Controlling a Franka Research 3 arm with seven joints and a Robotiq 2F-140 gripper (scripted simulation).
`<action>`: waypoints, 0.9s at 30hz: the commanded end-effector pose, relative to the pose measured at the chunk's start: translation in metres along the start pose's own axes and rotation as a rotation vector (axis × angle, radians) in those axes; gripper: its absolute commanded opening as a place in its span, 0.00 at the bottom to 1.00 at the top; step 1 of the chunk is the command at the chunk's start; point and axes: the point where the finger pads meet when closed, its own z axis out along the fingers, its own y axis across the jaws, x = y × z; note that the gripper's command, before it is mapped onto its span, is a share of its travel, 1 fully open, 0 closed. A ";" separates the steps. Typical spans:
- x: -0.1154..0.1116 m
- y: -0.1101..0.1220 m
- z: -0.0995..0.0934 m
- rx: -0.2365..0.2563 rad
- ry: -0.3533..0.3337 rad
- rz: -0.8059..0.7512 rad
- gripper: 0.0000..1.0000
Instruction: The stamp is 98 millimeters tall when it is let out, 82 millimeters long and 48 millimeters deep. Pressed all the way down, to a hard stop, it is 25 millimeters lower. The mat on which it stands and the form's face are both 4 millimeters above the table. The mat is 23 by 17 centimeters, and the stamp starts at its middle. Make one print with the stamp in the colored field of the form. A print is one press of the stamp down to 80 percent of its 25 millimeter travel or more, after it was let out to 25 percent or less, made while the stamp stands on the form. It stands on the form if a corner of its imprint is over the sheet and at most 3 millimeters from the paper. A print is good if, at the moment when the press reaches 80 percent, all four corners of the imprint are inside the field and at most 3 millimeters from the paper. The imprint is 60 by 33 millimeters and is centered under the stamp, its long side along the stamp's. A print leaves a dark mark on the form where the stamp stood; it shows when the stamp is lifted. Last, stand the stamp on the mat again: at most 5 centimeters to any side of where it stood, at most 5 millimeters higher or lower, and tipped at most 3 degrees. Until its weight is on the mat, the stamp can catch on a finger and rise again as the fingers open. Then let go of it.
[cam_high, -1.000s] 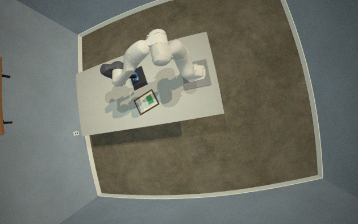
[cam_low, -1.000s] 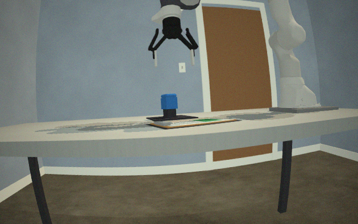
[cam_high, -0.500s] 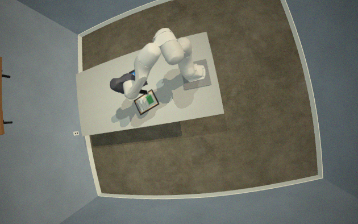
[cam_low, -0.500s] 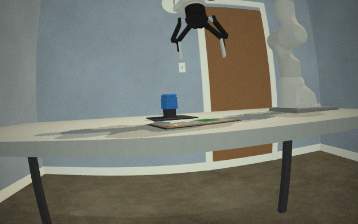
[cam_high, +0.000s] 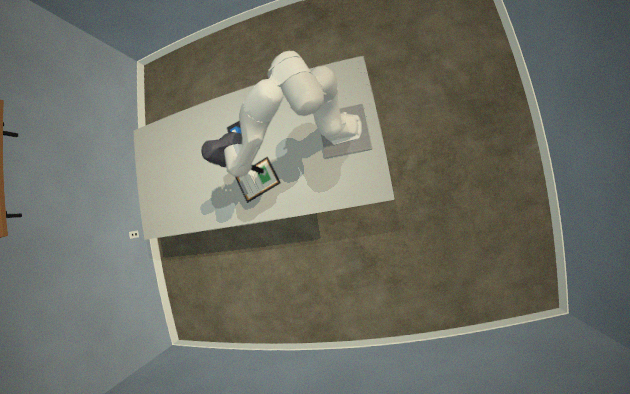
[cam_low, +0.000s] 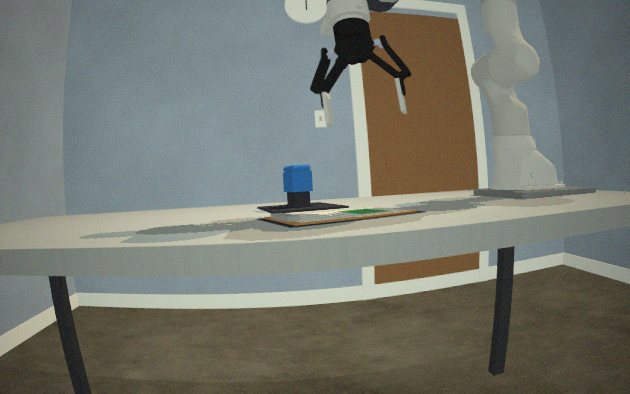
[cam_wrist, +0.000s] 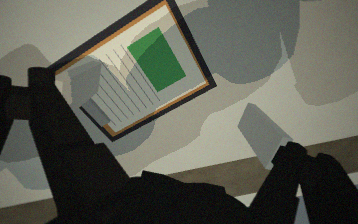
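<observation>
The stamp (cam_low: 298, 179), with a blue top on a dark stem, stands upright on the black mat (cam_low: 272, 207); in the overhead view only a blue sliver of the stamp (cam_high: 235, 130) shows beside the arm. The form (cam_high: 252, 188) (cam_low: 320, 217) (cam_wrist: 115, 51) lies in a dark, orange-edged frame next to the mat. Its green field (cam_high: 269, 176) (cam_low: 367, 211) (cam_wrist: 157, 59) is bare, with no mark. My gripper (cam_high: 256, 170) (cam_low: 364, 110) (cam_wrist: 174, 97) is open and empty. It hangs high above the form, to the right of the stamp and well clear of it.
The grey table (cam_high: 175, 200) (cam_low: 350, 240) carries the robot's base plate (cam_high: 357, 145) (cam_low: 535, 191) at its far right. The arm's shadows fall across the form and the table top. A brown door (cam_low: 425, 125) is behind the table.
</observation>
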 end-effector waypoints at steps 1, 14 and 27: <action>-0.001 -0.007 0.029 0.033 0.009 0.277 1.00; -0.001 -0.007 0.030 0.047 0.013 0.598 1.00; -0.001 -0.007 0.030 0.096 0.019 0.896 1.00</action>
